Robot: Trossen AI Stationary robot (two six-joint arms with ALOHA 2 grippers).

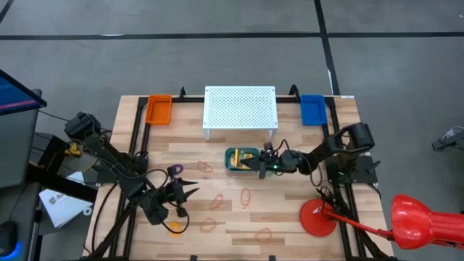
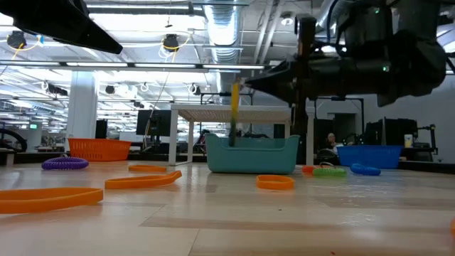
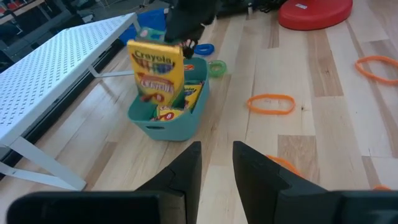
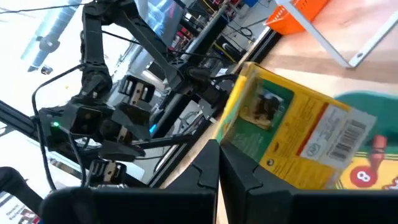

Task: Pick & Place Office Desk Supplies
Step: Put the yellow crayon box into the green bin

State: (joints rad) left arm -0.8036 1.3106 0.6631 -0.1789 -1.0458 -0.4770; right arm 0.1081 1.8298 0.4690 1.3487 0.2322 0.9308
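Crayon box [image 3: 156, 70], upright, pinched by right gripper [image 1: 265, 164] above teal bin [image 1: 233, 167]; risk: snagging second box inside, tipping out; left gripper [image 1: 190, 191] part-open, empty.

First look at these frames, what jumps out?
The right pincer holds a yellow-and-green crayon box upright over the teal bin at mid-table, in front of the white perforated stand. A second crayon box already lies in the bin. Orange rubber bands dot the wood; the left pincer hovers empty.
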